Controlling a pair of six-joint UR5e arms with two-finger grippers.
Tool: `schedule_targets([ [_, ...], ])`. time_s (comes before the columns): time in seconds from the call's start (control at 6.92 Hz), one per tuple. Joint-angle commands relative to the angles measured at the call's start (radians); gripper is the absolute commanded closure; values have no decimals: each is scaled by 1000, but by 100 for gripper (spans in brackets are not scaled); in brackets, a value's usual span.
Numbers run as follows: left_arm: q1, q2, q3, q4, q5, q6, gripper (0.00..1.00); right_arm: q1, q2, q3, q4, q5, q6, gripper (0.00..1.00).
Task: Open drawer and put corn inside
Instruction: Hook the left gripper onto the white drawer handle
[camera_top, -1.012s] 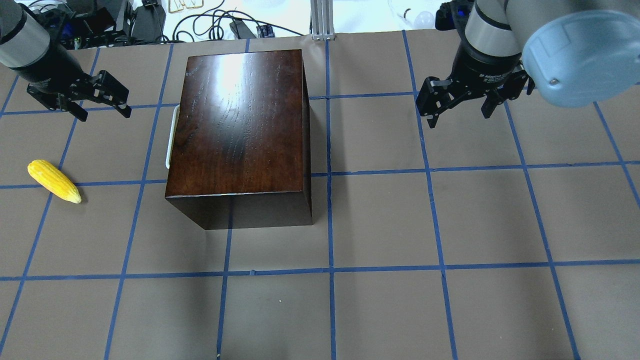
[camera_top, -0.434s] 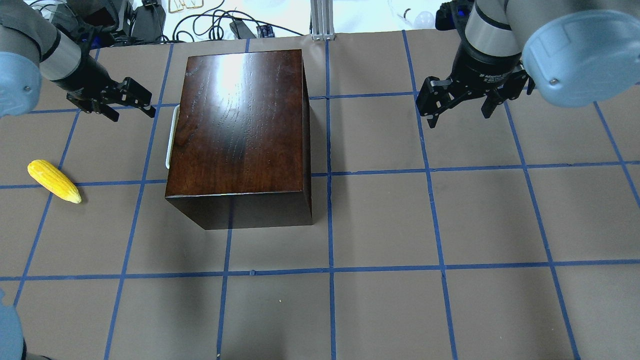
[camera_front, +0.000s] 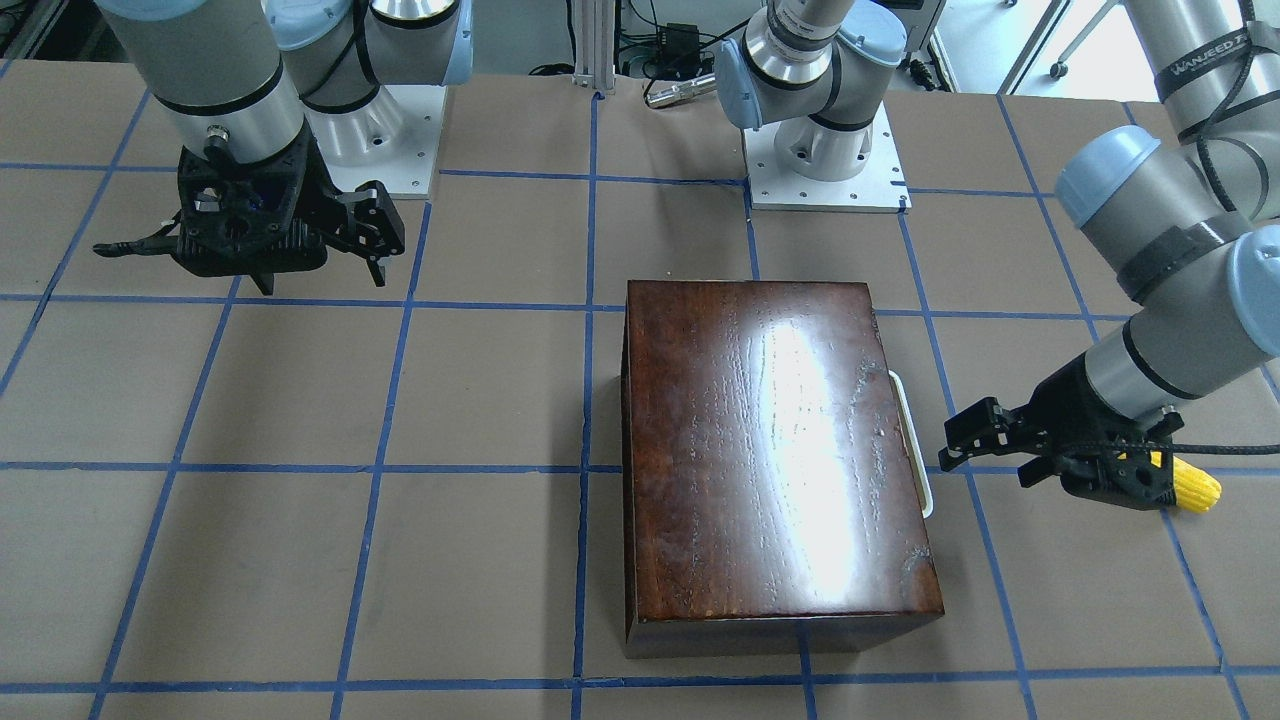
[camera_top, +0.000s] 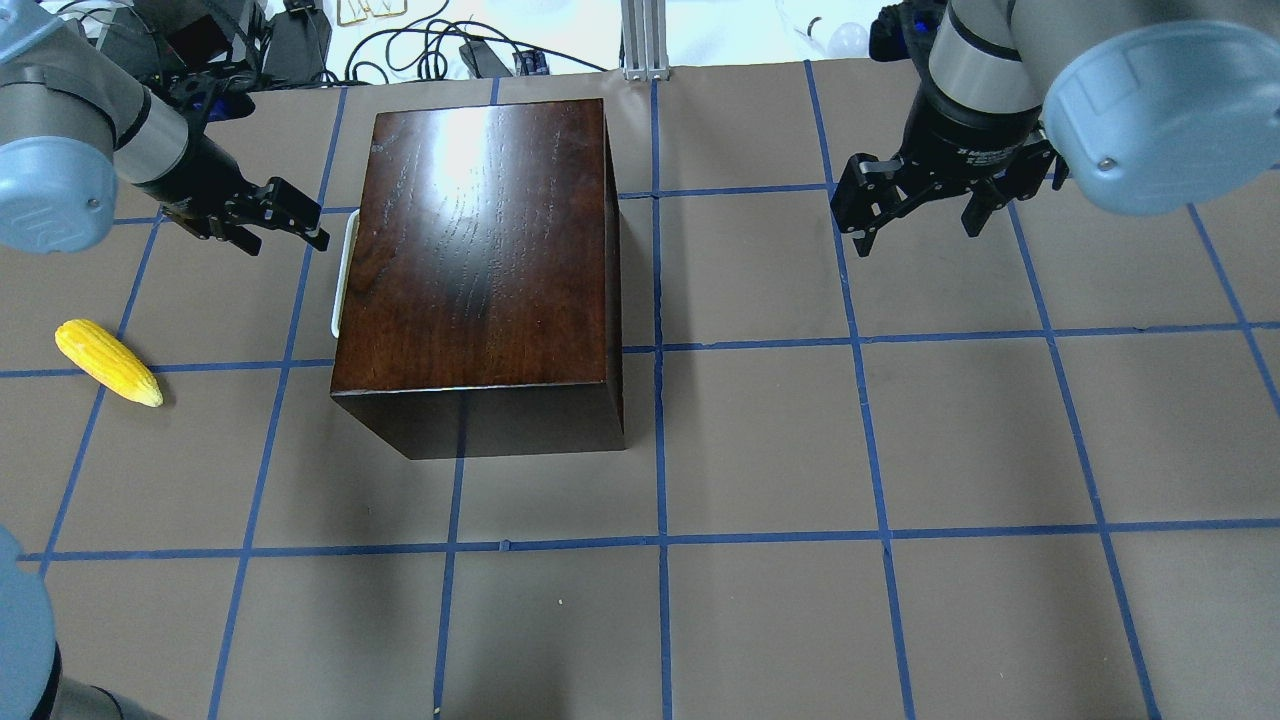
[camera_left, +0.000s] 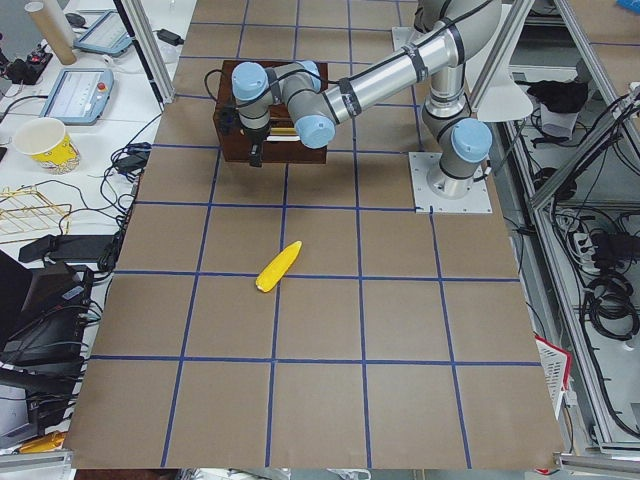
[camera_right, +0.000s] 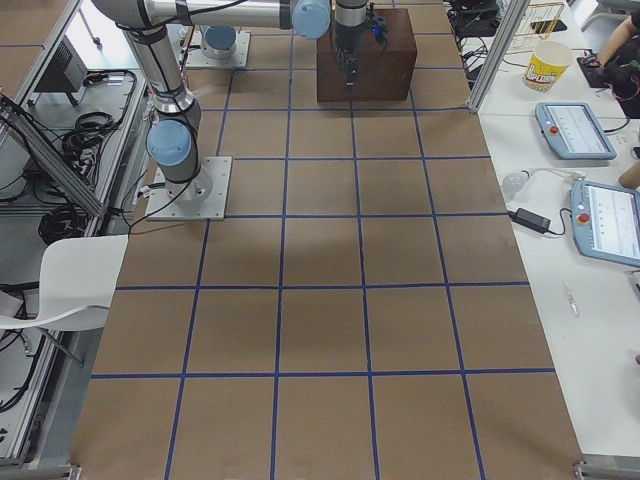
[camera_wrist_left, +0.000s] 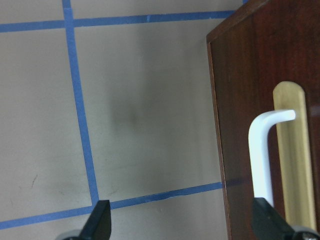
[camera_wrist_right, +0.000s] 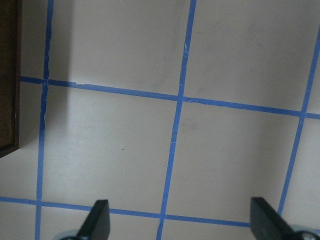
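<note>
The dark wooden box (camera_top: 480, 250) stands left of the table's middle with its drawer shut. The drawer's white bar handle (camera_top: 340, 275) is on the side facing my left arm; it also shows in the left wrist view (camera_wrist_left: 262, 155) on the dark front panel (camera_wrist_left: 235, 130). My left gripper (camera_top: 285, 240) is open and empty, just left of the handle's far end and apart from it. The yellow corn (camera_top: 108, 362) lies on the table at the far left, untouched; in the front-facing view the corn (camera_front: 1195, 487) is half hidden behind my left gripper (camera_front: 975, 440). My right gripper (camera_top: 920, 238) is open and empty, hovering right of the box.
The brown table cover (camera_top: 760, 450) carries a blue tape grid. Cables and gear (camera_top: 300, 40) lie beyond the far edge. The arm bases (camera_front: 825, 160) stand at the robot side.
My left gripper has moved down and slightly right, to just beside the drawer handle. The right arm, box and corn have not moved.
</note>
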Motion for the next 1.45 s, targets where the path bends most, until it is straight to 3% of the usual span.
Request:
schedule_targets([
  [0.0, 0, -1, 1, -3, -47, 0, 0, 0, 0, 0, 0, 0, 0, 0],
  [1.3, 2, -21, -48, -15, -70, 0, 0, -3, 0, 0, 0, 0, 0, 0],
])
